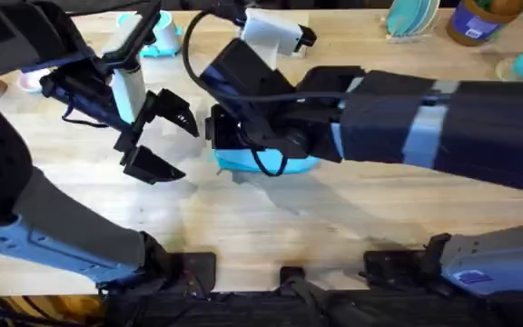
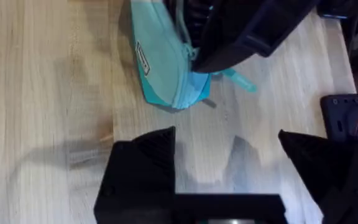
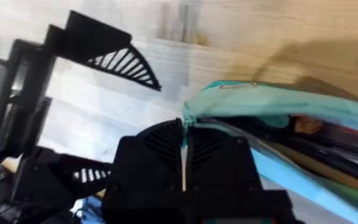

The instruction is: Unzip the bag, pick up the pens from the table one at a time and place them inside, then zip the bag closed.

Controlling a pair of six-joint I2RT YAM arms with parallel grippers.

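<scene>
Big and dark, the right arm reaches across the middle of the overhead view, close under the camera. Its right gripper [image 3: 184,152] sits at the left end of the bag [image 1: 271,163]. From the right wrist, the two black fingers [image 3: 151,152] are pressed together, with only a thin line between them. They pinch the edge of the bag right at its end, where the zipper line meets the fabric. I cannot tell if the little pull tab is between them.

That bag is a turquoise pouch lying on the table [image 1: 243,227], near the middle. It gapes open behind the pinched end. Inside you can see pens [image 3: 328,140], dark ones and a brownish one, lying along its length.

Over on the left side, the left gripper [image 1: 162,136] hangs just beside the bag, not touching it. Its fingers [image 2: 138,171] are spread wide apart and hold nothing. From the left wrist, the end of the bag [image 2: 166,74] lies on the bare wood beyond those fingers, with the right arm's dark body covering part of it.
</scene>
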